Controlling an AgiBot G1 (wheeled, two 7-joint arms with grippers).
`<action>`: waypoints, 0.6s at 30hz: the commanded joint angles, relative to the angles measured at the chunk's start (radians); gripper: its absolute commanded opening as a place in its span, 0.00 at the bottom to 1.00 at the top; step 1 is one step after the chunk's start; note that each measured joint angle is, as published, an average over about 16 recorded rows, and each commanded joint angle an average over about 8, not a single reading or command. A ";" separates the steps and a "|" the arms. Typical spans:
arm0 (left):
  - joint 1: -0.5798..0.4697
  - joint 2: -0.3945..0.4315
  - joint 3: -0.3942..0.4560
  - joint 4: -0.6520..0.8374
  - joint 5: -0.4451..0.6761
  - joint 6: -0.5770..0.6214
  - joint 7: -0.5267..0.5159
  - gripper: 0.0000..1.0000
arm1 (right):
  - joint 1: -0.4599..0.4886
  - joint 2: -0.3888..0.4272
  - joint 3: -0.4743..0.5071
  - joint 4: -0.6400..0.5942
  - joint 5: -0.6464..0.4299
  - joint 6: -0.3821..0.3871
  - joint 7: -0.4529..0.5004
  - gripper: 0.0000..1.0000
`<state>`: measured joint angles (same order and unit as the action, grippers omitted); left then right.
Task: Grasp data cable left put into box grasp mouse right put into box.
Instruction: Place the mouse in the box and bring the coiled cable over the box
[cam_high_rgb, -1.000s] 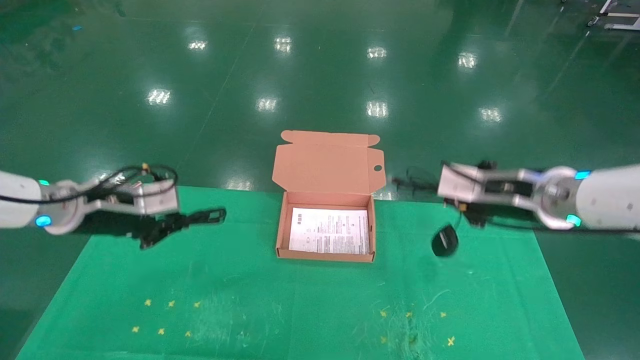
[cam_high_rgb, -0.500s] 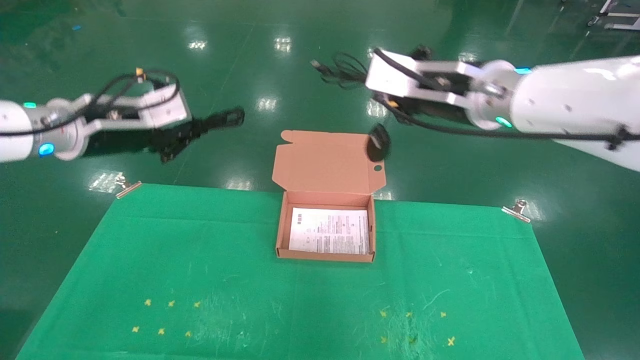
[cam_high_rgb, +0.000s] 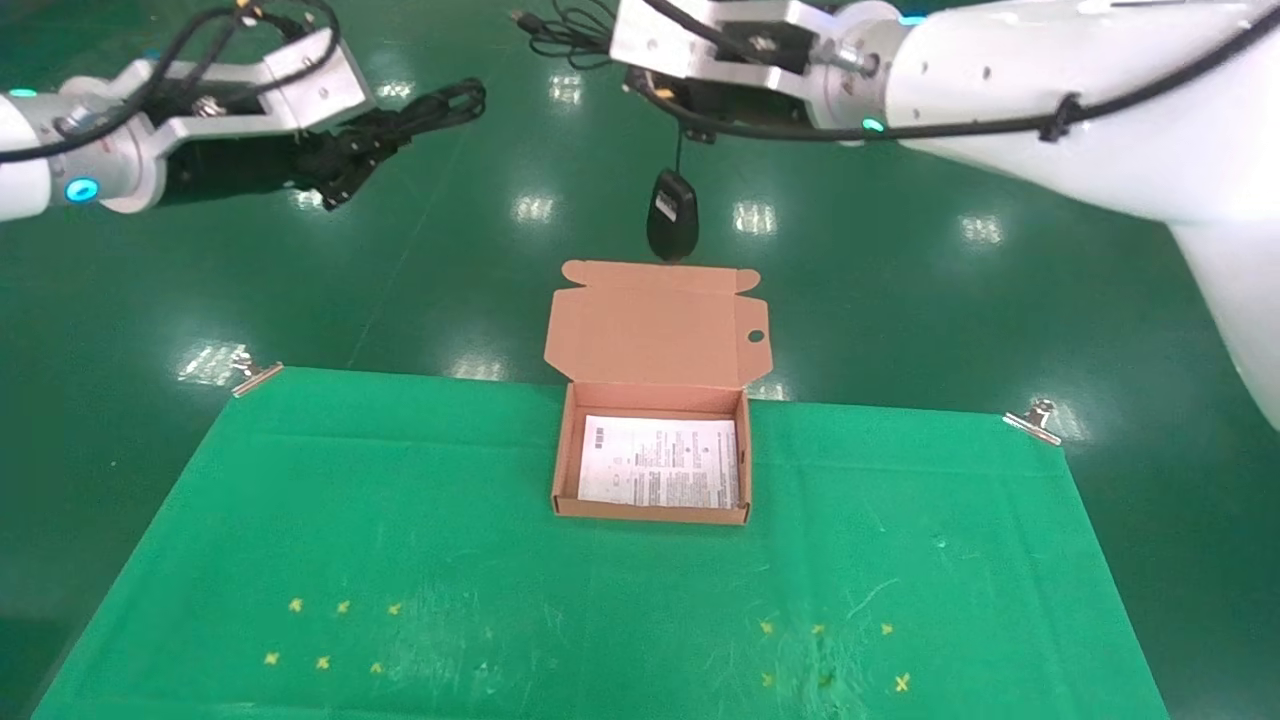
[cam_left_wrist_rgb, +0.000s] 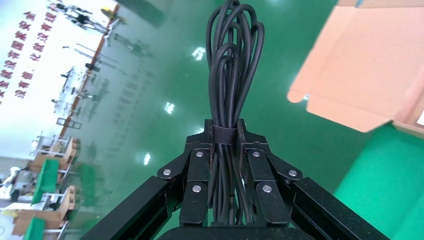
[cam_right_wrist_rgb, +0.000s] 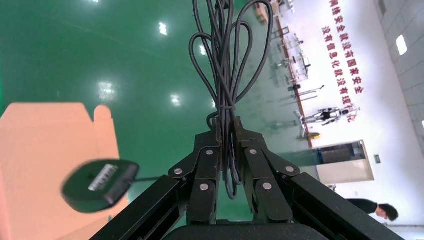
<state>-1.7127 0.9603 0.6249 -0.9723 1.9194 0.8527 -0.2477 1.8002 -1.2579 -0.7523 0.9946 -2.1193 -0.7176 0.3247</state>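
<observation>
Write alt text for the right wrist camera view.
The right gripper is shut on the mouse's bundled cord, so the mouse dangles beside it, label side showing. Behind the mouse are the box's cardboard lid and the shiny green floor.

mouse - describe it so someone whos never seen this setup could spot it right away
Start at the open brown box on the green mat. Above its raised lid, the right gripper grips a bundled thin cord; the mouse dangles below it. It is a black oval, unlike the strapped data cable in the left gripper.
</observation>
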 joint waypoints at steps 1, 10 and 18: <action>-0.007 0.003 -0.003 0.003 0.003 -0.009 -0.004 0.00 | 0.013 -0.017 0.000 -0.030 0.017 0.012 -0.027 0.00; -0.002 0.003 0.002 0.013 0.014 -0.010 -0.006 0.00 | 0.006 -0.044 -0.010 -0.071 0.038 0.020 -0.053 0.00; 0.017 0.002 0.027 0.041 0.066 -0.001 -0.025 0.00 | -0.031 -0.069 -0.031 -0.122 0.057 0.018 -0.066 0.00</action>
<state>-1.6958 0.9597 0.6527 -0.9348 1.9898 0.8522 -0.2771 1.7686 -1.3269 -0.7861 0.8728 -2.0590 -0.6988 0.2588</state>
